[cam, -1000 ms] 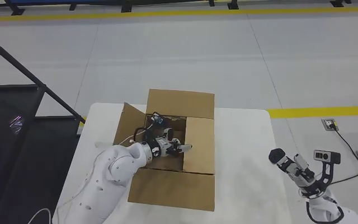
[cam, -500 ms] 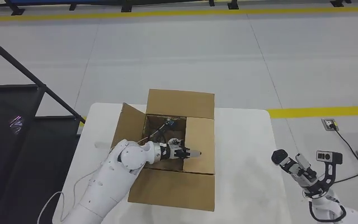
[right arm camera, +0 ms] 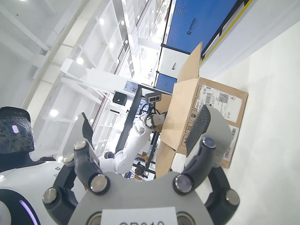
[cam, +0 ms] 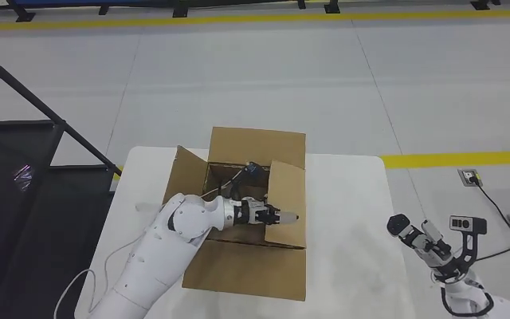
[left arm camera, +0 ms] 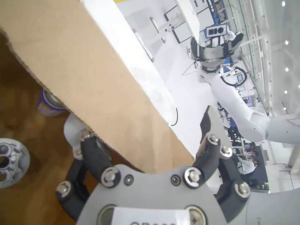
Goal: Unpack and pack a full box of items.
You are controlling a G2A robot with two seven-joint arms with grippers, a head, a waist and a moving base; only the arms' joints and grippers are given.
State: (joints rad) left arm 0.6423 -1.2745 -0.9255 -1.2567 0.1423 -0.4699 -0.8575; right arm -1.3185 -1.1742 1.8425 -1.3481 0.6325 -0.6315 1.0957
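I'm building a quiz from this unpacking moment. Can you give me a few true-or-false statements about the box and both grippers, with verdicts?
1. The left gripper straddles a flap of the cardboard box, with one finger under the flap and one outside it. True.
2. The right gripper holds an item taken from the box. False: it is open and empty, held up off to the side, apart from the box.
3. A round metal part lies on the bottom inside the box. True.
4. The box stands on the floor. False: it stands on the white table.
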